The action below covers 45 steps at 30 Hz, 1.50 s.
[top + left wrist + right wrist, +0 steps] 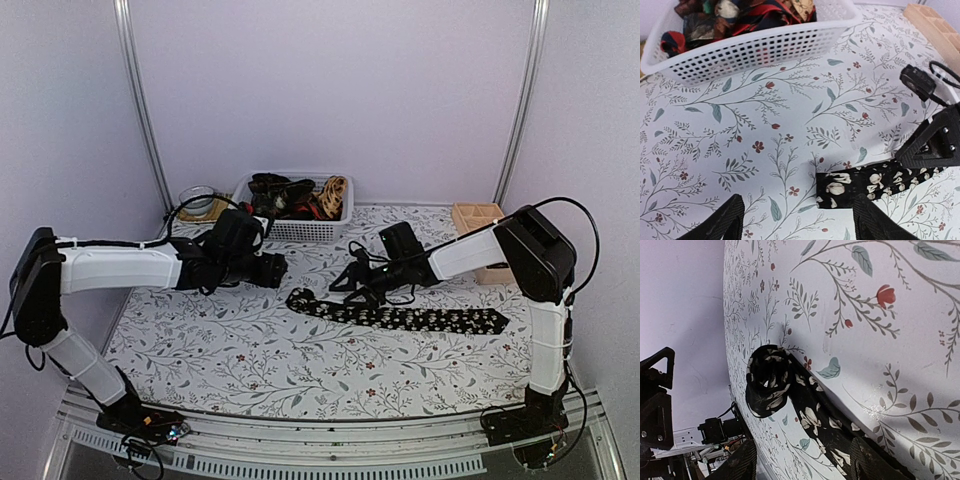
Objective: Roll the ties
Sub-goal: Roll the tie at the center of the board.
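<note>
Black tie [400, 317] with pale flower specks lies flat on the floral tablecloth [250, 360], running left to right, pointed wide end at right. Its left end [767, 380] is curled into a small loose roll. The other ties [295, 195], dark, red and tan, are heaped in the white basket [300, 230] at rear.

A tablecloth [250, 350] printed with leafy sprigs and small red flowers is spread over the table. A white perforated basket [300, 231] is set at its far edge, with a glass bowl [197, 198] placed just to its left. A pale wooden box [476, 214], divided into compartments, is seen at the far right.
</note>
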Available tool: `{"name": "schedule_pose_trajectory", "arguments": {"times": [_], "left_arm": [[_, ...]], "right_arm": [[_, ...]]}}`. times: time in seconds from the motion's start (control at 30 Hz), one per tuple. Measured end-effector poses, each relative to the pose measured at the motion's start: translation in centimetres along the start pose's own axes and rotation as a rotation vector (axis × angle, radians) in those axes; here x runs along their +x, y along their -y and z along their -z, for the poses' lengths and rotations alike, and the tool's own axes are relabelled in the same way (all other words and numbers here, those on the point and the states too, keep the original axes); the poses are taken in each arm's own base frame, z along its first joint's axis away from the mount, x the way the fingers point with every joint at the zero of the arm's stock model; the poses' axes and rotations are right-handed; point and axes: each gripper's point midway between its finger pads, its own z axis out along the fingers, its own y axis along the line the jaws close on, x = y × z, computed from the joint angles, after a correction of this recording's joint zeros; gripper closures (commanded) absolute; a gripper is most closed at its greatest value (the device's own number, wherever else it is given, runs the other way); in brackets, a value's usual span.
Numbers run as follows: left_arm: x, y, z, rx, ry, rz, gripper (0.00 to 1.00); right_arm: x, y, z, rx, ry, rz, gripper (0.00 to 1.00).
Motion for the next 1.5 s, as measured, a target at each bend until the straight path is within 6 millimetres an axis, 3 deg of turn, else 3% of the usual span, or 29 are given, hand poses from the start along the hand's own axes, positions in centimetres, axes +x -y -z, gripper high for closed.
{"name": "schedule_pose_trajectory", "arguments": {"times": [0.1,0.23,0.47,0.63,0.97,1.3,1.5], "left_arm": [[0.3,-1.8,-0.2,0.021,0.012,0.08,0.26],[1.9,-1.9,-1.1,0.074,-0.02,0.14,0.26],[2.9,-1.0,-2.4,0.166,-0.042,0.199,0.3],[3.3,-1.6,-3.2,0.21,-0.04,0.247,0.32],[5.2,-1.0,-4.9,0.32,-0.071,0.315,0.37],[5.0,0.2,-5.3,0.393,-0.063,0.339,0.42],[5.7,0.3,-5.8,0.402,-0.076,0.343,0.45]], "right_arm": [[0.0,0.3,0.0,0.017,0.007,-0.007,0.37],[0.1,0.1,-0.3,0.03,0.008,-0.008,0.37],[0.1,-5.0,-1.7,-0.025,0.014,0.062,0.38],[0.7,-6.8,-2.4,-0.043,0.01,0.077,0.4],[1.3,-7.0,-2.9,-0.032,0.01,0.053,0.42],[0.5,-7.5,-3.5,-0.042,0.02,0.039,0.44],[0.5,-6.3,-4.3,-0.024,0.015,0.021,0.45]]}}
